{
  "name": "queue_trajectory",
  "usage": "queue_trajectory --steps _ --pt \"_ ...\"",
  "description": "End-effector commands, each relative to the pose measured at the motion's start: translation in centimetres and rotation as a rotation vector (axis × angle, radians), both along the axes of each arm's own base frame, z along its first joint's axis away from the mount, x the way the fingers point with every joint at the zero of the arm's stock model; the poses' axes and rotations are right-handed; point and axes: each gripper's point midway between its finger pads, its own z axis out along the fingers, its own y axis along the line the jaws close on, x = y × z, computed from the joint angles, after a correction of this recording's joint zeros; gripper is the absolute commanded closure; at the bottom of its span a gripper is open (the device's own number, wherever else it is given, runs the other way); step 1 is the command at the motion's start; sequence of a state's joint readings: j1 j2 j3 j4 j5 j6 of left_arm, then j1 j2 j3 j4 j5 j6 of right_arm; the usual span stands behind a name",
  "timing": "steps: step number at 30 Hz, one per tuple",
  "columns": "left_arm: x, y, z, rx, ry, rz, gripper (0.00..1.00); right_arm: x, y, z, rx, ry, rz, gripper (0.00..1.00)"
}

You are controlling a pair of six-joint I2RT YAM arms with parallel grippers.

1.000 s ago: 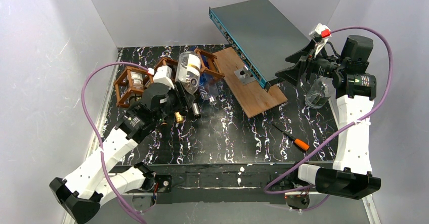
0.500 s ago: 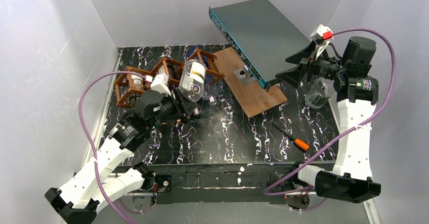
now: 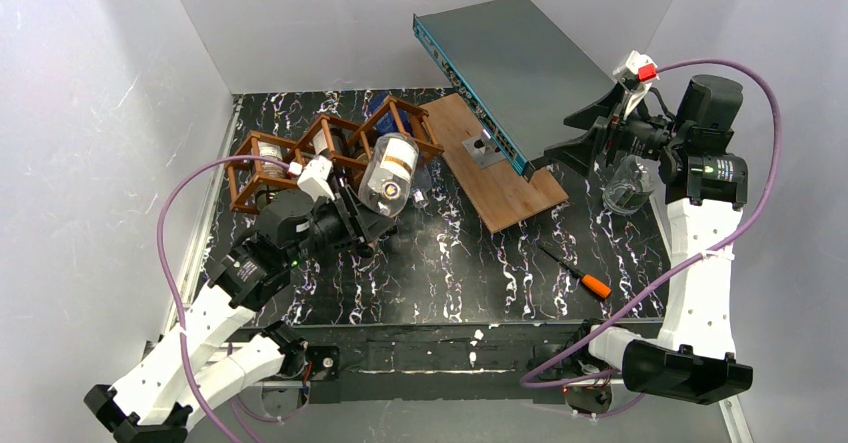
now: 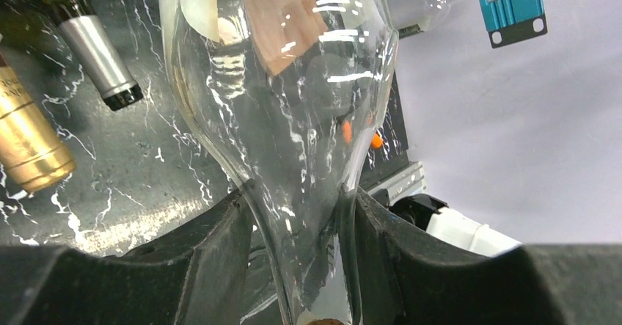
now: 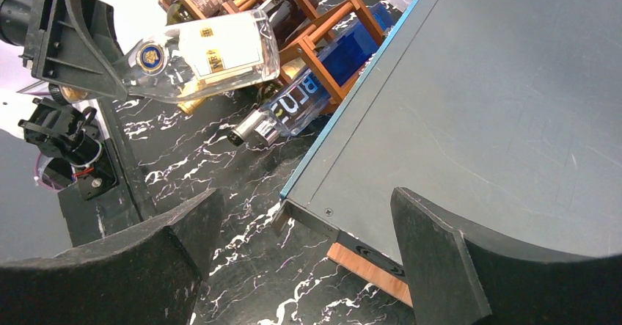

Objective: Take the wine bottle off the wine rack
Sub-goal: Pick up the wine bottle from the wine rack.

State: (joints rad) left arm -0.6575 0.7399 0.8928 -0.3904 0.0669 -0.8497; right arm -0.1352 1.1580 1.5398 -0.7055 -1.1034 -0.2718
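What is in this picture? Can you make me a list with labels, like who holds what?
Left tool: shut on the neck of the clear bottle
Bottle position: tilted in the air, seems free of the wine rack
In the rack: blue bottle and others
Right tool: open, holding nothing, over the grey box
Table: black marbled top
On the table: orange-handled screwdriver, wooden board, clear glass

light: bright, even | shadows: soft | glare: wine bottle glass | blur: near fingers
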Motion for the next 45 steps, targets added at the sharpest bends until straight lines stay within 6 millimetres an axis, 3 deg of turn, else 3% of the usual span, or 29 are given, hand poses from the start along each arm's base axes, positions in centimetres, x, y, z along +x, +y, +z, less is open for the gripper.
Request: queue_trajectory --steps 1,17,45 --pt "-0.6 -1.2 9.1 -0.217 -0.263 -0.069 1.0 -0.9 0.4 0.4 0.006 -0.025 0.025 0.07" --pt "-3.3 -3.7 7.7 -0.243 -0.187 -0.191 1.0 -2.3 0.5 -1.0 -0.023 -0.024 0.04 0.06" --pt "-7.2 -6.9 2.7 -0.244 0.052 -0.329 1.0 -7.4 0.8 -5.7 -0.141 -0.067 0.136 0.02"
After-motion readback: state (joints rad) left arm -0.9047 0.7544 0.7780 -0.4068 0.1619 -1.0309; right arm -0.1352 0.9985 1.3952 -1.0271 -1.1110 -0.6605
